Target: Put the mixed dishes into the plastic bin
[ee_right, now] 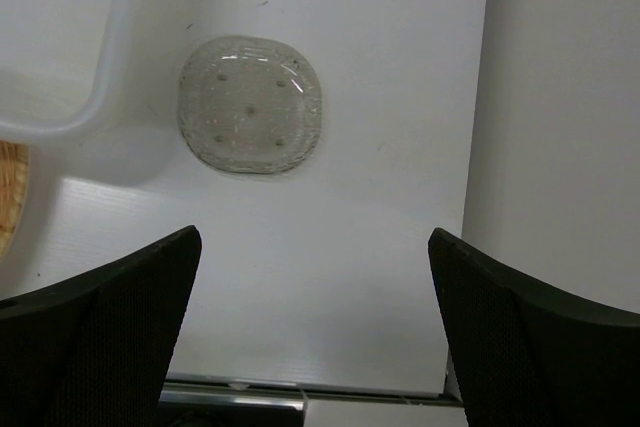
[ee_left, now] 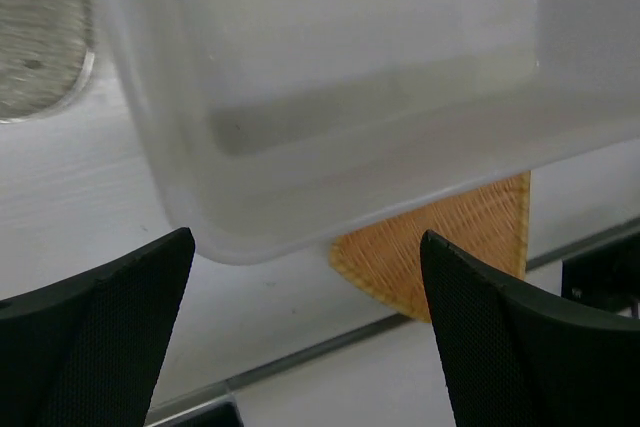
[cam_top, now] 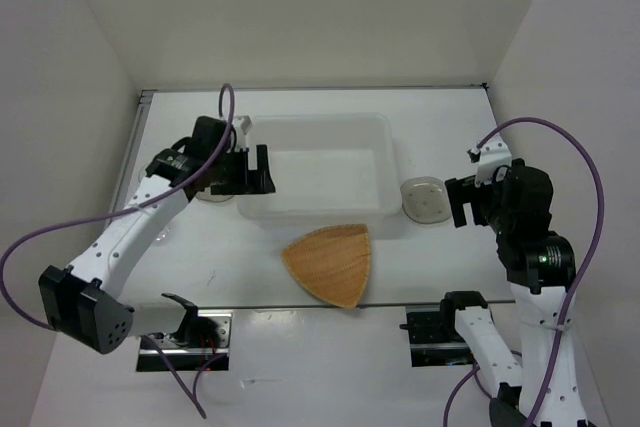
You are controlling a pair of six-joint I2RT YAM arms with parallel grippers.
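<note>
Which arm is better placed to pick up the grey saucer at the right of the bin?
Right. The right gripper, open, hangs just beside the saucer; the left gripper sits across the bin.

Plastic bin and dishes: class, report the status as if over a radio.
Left gripper open, empty, at left wall of plastic bin; right gripper open, empty, near grey saucer. Bin looks empty; tan plate on table. Nothing blocking.

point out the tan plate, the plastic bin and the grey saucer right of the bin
tan plate (cam_top: 332, 263), top external view, middle of its woven face
plastic bin (cam_top: 320, 169), top external view, bare floor
grey saucer (ee_right: 250, 104), right wrist view, its centre
</note>
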